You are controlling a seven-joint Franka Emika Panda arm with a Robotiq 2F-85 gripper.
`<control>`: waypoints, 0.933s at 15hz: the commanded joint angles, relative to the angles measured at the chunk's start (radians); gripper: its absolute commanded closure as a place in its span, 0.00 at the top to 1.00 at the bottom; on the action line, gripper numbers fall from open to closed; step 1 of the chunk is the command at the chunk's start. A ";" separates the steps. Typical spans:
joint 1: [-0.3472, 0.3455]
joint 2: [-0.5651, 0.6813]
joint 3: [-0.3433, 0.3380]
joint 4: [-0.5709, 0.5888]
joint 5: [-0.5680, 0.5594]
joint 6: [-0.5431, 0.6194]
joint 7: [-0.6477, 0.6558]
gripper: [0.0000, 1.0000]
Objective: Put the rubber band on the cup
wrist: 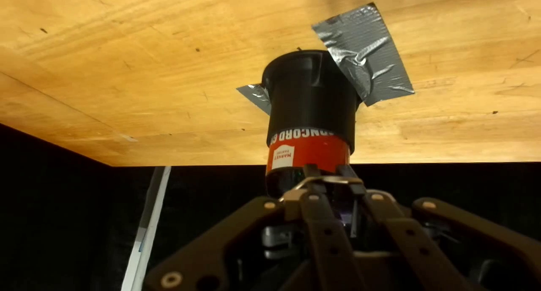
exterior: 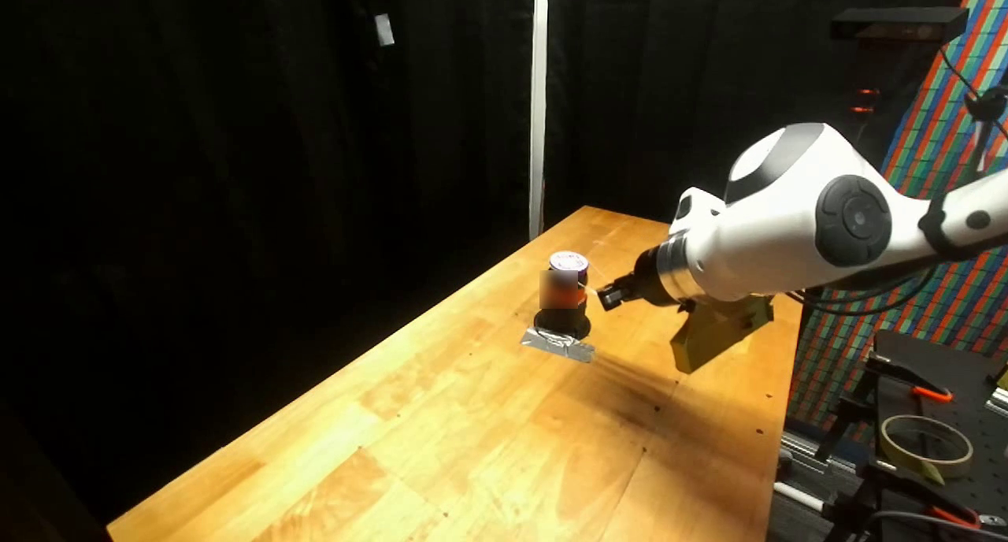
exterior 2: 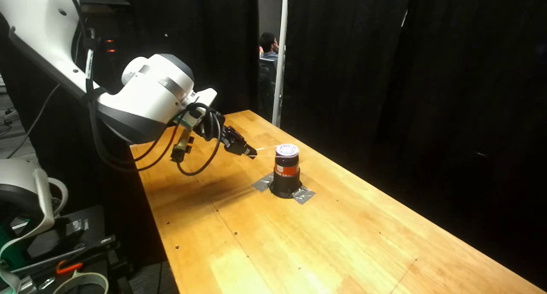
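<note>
The cup stands upright on the wooden table, with an orange-red middle, dark base and pale lid. It shows in both exterior views (exterior: pixel 564 296) (exterior 2: pixel 287 170) and, upside down, in the wrist view (wrist: pixel 310 149). My gripper (exterior 2: pixel 252 153) is beside the cup's top, a short gap away; it also shows in an exterior view (exterior: pixel 610 296) and the wrist view (wrist: pixel 329 171). Its fingers are slightly apart. The thin pale rubber band (wrist: pixel 334 179) crosses the fingers. In both exterior views the band (exterior: pixel 589 290) (exterior 2: pixel 268 156) stretches from my fingertips to the cup's top. Its far side is hidden.
Silver tape (exterior 2: pixel 304 195) (wrist: pixel 367 56) fixes the cup's base to the wooden table (exterior: pixel 441 432). Black curtains and a white pole (exterior 2: pixel 280 63) stand behind the table. A side stand beyond the table edge holds a tape roll (exterior: pixel 925 446) and tools.
</note>
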 commanded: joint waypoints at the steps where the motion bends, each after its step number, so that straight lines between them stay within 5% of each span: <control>1: 0.106 0.141 -0.030 -0.050 0.019 0.024 0.153 0.18; 14: 0.277 0.380 -0.021 -0.075 0.046 -0.087 0.527 0.13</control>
